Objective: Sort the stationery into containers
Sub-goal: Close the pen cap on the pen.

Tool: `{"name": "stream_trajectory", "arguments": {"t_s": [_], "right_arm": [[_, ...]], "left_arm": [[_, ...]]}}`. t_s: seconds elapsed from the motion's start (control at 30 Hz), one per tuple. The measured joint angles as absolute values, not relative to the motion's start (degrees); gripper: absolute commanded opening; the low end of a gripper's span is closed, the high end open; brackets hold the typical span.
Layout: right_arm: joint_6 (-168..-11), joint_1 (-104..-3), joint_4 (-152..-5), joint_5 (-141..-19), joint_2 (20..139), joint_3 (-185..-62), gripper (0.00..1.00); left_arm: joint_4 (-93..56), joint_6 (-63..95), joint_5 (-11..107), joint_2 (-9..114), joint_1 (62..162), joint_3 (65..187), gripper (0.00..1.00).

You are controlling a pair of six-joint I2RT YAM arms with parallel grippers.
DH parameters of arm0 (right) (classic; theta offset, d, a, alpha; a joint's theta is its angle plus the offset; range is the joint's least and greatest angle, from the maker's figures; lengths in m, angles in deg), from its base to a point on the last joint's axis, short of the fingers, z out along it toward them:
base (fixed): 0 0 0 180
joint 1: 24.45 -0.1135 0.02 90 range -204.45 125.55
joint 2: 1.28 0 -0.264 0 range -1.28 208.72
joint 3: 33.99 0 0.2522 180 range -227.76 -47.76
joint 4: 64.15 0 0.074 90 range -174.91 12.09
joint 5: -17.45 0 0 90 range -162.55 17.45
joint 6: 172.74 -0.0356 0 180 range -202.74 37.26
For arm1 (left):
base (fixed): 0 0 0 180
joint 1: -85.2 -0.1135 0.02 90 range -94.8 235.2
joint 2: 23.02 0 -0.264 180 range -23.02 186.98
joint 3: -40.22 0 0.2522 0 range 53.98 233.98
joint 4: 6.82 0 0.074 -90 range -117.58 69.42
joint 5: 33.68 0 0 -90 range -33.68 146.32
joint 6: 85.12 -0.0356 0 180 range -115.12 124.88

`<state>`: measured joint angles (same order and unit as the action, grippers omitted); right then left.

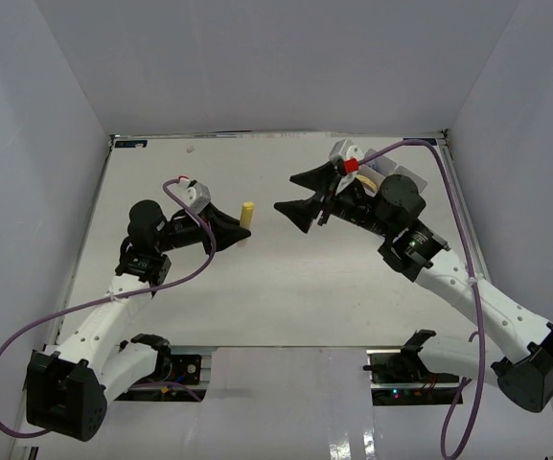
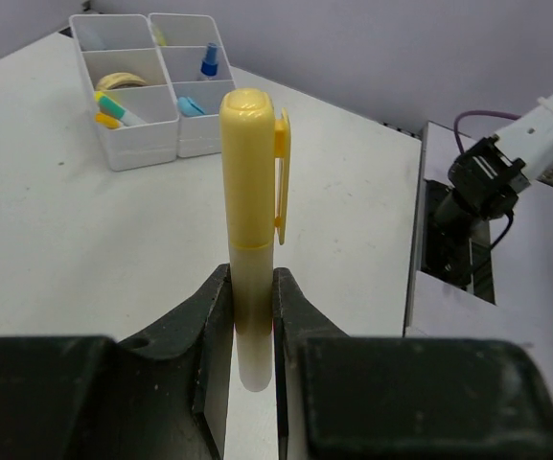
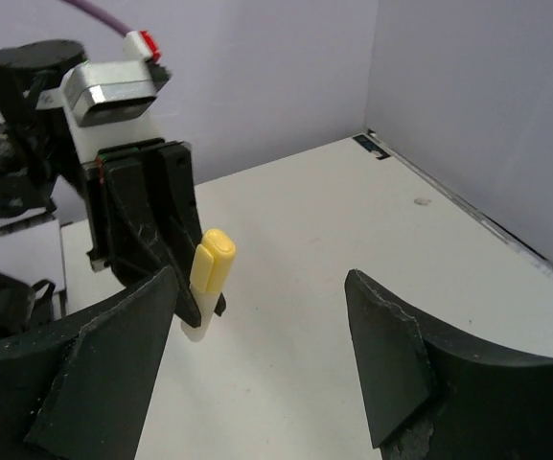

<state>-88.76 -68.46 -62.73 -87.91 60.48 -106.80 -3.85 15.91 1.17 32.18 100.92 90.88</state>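
While your left tool point(image 2: 252, 326) pinches the yellow marker point(image 2: 250, 220) with its cap sticking straight out, your spread right tool point(image 3: 262, 311) faces that cap, near it.

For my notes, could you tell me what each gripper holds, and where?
Left gripper: yellow-capped marker, gripped by its pale barrel. Right gripper: nothing.

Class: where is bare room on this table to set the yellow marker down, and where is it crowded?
Free: the table between both arms, and the far-left strip by the back wall. Crowded: around the white tray, by the right arm.
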Motion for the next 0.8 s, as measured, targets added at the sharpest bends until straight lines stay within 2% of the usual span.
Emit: {"name": "stream_trajectory", "arguments": {"t_s": [0.17, 0.33, 0.8], "right_arm": [[-85.99, -66.84, -62.93, -102.46, 66.29, -109.32, 0.77], [-85.55, -66.89, -62.69, -110.73, 73.59, -111.85, 0.75], [-87.36, -68.09, -58.84, -117.83, 79.95, -119.28, 0.71]], "left_arm": [[-0.77, 18.92, -3.69, 33.17, 100.92, 90.88, 0.0], [1.22, 20.52, -5.06, 33.19, 100.92, 90.88, 0.0], [2.14, 21.54, -4.98, 34.15, 100.92, 90.88, 0.0]]}}
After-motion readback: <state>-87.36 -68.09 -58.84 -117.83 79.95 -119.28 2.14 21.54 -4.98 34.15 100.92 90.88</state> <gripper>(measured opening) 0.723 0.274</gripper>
